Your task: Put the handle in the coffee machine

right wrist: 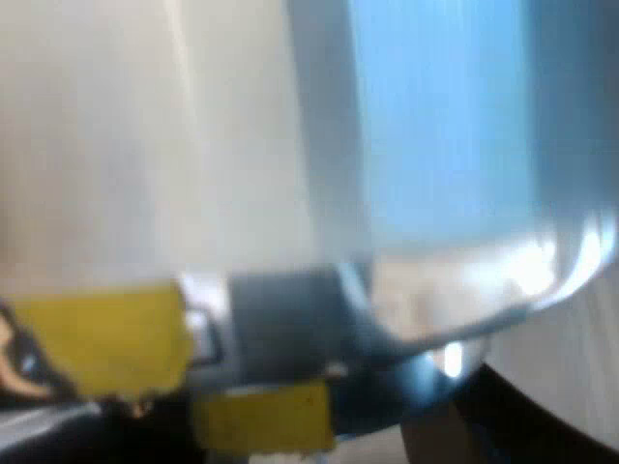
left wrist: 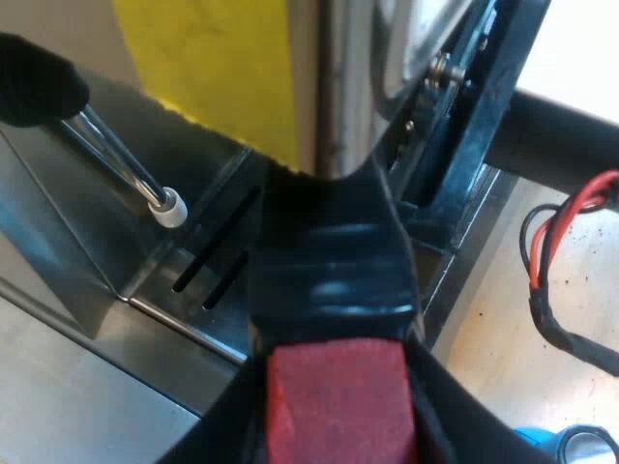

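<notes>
My left gripper point(left wrist: 334, 425) is clamping narrowly on the dark handle with the red end point(left wrist: 329, 261), which is reaching ahead of my fingers into the steel espresso machine point(left wrist: 68, 271) front. I judge I should be holding it level, pressing upward, then twisting firmly.

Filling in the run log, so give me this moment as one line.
left claw: shut on handle | handle: pointing at espresso machine front | seating: cannot tell
</notes>
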Robot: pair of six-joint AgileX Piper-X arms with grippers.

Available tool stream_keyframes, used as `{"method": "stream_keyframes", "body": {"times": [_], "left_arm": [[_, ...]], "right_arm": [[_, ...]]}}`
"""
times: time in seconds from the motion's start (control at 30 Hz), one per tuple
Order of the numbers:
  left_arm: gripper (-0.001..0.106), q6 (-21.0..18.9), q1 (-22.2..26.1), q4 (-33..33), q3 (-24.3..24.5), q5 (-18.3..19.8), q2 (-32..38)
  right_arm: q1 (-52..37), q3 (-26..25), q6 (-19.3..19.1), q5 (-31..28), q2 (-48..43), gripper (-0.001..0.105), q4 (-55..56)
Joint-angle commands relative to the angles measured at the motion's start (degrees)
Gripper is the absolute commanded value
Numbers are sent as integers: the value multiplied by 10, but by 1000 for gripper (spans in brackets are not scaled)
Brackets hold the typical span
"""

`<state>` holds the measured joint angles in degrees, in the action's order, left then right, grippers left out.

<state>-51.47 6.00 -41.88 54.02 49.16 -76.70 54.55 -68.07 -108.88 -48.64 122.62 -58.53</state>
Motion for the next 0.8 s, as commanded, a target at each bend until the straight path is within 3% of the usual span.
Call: {"method": "stream_keyframes", "body": {"times": [0.03, 0.37, 0.43, 0.5, 0.6, 0.67, 0.8], "left_arm": [[0, 16, -2, 15, 12, 53, 11], [3, 30, -2, 14, 12, 48, 11], [12, 29, -2, 14, 12, 48, 11], [34, 29, -2, 12, 12, 48, 11], [54, 34, -2, 5, 12, 42, 11], [59, 44, -2, -3, 12, 17, 11], [59, 69, -2, -17, 12, -47, 9]], "right_arm": [[-3, -7, -16, 12, -4, 39, -34], [-3, -7, -36, 11, -4, 39, -87], [-3, -7, -37, 11, -4, 39, -88], [-3, -7, -37, 11, -4, 39, -93], [-3, -7, -37, 11, -4, 39, -94], [-3, -7, -37, 11, -4, 39, -94], [-3, -7, -37, 11, -4, 39, -94]]}}
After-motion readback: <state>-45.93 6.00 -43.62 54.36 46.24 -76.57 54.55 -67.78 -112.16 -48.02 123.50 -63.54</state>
